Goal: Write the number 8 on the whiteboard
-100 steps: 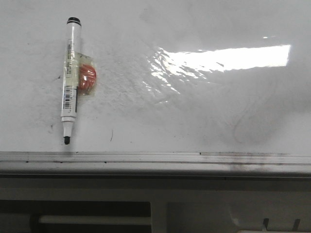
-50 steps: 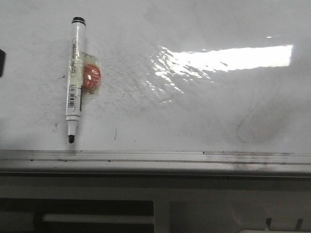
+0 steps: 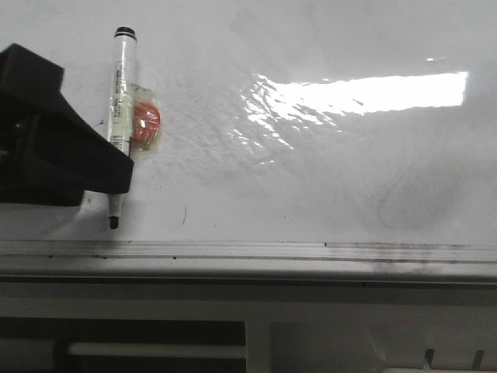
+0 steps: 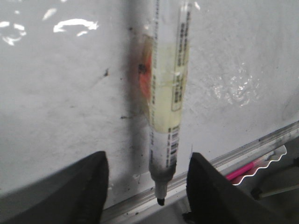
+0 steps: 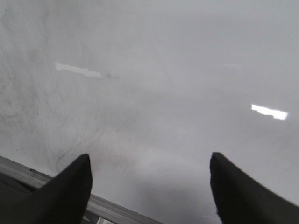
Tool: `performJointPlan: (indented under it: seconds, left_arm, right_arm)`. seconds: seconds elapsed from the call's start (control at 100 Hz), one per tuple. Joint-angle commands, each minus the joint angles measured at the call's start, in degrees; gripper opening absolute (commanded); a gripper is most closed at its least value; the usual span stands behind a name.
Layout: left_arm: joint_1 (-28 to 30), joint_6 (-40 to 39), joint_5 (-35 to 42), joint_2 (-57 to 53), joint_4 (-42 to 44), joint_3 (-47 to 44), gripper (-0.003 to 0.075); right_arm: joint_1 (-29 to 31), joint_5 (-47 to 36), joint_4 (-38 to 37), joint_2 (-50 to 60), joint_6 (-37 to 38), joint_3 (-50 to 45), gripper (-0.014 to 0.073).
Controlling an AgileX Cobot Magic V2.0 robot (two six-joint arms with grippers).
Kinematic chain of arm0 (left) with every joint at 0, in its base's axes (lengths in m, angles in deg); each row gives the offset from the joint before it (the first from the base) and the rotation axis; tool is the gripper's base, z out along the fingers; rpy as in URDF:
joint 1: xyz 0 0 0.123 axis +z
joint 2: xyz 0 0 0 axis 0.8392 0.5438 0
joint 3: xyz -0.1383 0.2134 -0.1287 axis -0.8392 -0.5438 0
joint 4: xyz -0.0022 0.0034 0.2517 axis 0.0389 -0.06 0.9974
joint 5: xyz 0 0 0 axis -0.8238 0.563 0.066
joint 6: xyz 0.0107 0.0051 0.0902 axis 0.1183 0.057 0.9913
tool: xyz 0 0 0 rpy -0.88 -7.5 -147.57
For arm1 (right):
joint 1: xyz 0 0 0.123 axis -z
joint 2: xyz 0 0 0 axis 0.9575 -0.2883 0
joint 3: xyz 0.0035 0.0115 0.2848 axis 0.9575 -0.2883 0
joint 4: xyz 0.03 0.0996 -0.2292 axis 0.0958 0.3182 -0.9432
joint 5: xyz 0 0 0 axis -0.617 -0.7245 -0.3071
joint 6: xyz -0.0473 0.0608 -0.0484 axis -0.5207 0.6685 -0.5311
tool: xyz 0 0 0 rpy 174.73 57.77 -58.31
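We saw the whiteboard (image 3: 311,179) filling most of the front view, glossy, with a bright glare patch toward the right and faint grey smears; its grey metal rail (image 3: 248,252) ran along the near edge. No drawn number 8 showed on the board in any view, only smudges and small dark specks. A marker (image 3: 119,116) lay flat on the left part of the board, uncapped, its black tip pointing toward the near rail and stopping just short of it. An orange piece (image 3: 146,124) under clear tape sat against the marker's right side. The left gripper (image 4: 147,191) had its fingers (image 4: 88,186) spread wide, one on each side of the marker's tip end, and held nothing; we could not tell whether they touched the board. In the front view its black body (image 3: 46,132) covered the far-left board and overlapped the marker's lower barrel. The right gripper (image 5: 149,186) also stood wide open over bare board near the rail, empty.
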Motion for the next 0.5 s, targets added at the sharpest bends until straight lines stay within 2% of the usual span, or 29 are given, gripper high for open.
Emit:
performJointPlan:
  seconds: [0.0, 0.11, 0.18, 0.26, 0.31, 0.36, 0.49]
  left_arm:
    - [-1.2, 0.2, 4.1, 1.1, -1.3, 2.4, 0.034]
    - [-1.2, 0.2, 5.0, 3.2, -2.5, 2.7, 0.026]
    - [-1.2, 0.2, 5.3, 4.0, -2.8, 2.7, 0.0159]
    - [-1.2, 0.2, 3.3, 4.2, -2.9, 2.9, 0.0]
    - [-1.2, 0.2, 0.0, 3.7, -2.3, 3.3, -0.002]
    - [-1.2, 2.0, -5.4, 3.1, -1.4, 4.0, -0.002]
    - [-1.2, 11.5, -17.5, 0.4, -3.3, 4.6, -0.002]
  right_arm:
    - [0.0, -4.5, 0.3, -0.8, -0.4, 2.1, 0.0467]
    - [-0.1, -4.9, 0.5, -0.8, -0.4, 2.1, 0.0467]
    - [-0.3, -5.4, 0.6, -0.8, -0.4, 2.1, 0.0467]
    - [-0.9, -5.6, 1.5, -0.8, -0.4, 2.1, 0.0467]
    - [-1.8, -5.6, 2.9, -0.8, -1.1, 2.1, 0.0467]
    - [-2.9, -5.8, 5.9, -0.8, -5.2, 2.2, 0.0467]
    - [-7.0, -3.9, 22.0, -1.2, -27.0, 2.2, 0.0468]
